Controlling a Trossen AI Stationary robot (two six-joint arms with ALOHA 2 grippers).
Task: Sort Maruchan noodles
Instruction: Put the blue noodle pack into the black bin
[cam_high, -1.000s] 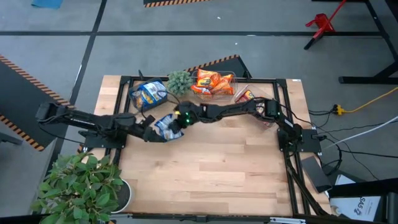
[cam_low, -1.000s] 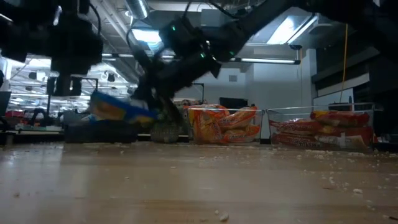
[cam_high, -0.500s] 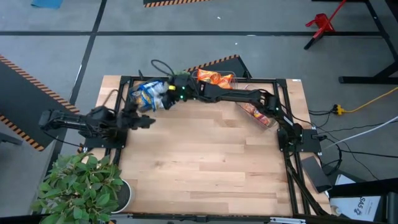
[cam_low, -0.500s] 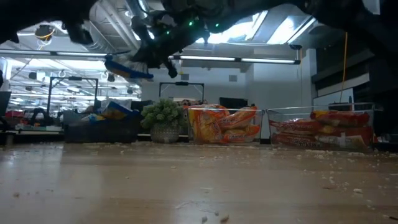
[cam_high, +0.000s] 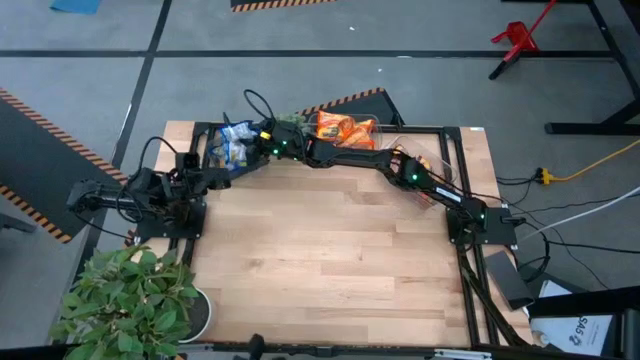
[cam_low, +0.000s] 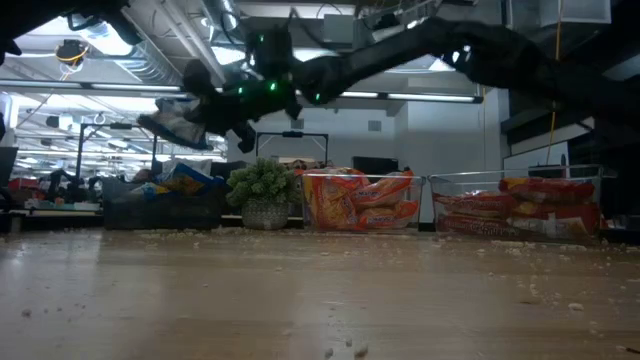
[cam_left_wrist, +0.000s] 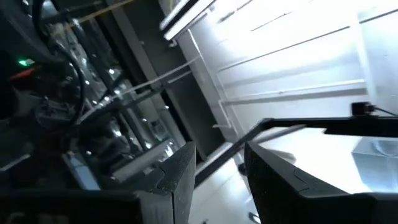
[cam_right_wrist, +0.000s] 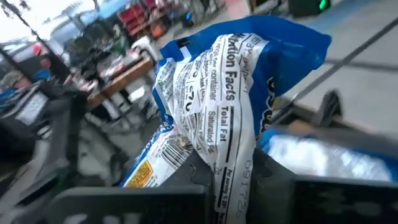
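My right gripper (cam_high: 250, 143) reaches across the far side of the table and is shut on a blue-and-white noodle packet (cam_right_wrist: 224, 93). In the low view the packet (cam_low: 178, 118) hangs in the air above the far-left bin (cam_high: 222, 158), which holds other blue packets (cam_low: 185, 178). The middle bin holds orange packets (cam_high: 345, 128) and the right bin red packets (cam_low: 520, 208). My left gripper (cam_left_wrist: 217, 186) is open and empty, drawn back at the table's left edge (cam_high: 212, 180). My right gripper pinches the blue-and-white packet between its two fingers by one end (cam_right_wrist: 227, 163). The packet is lifted clear of the table and sticks out beyond the fingertips, crumpled, with its printed back showing, above the far-left bin.
Three bins stand in a row along the far edge, with a small green plant (cam_low: 262, 185) between the left and middle ones. A larger potted plant (cam_high: 135, 295) stands at the near-left corner. Crumbs dot the wooden tabletop (cam_high: 330, 250).
My right gripper has carried the blue packet up from the table's left-middle toward the far-left corner, and now holds it over the bin of blue packets. My left gripper, which was beside the packet, has pulled back toward the left edge.
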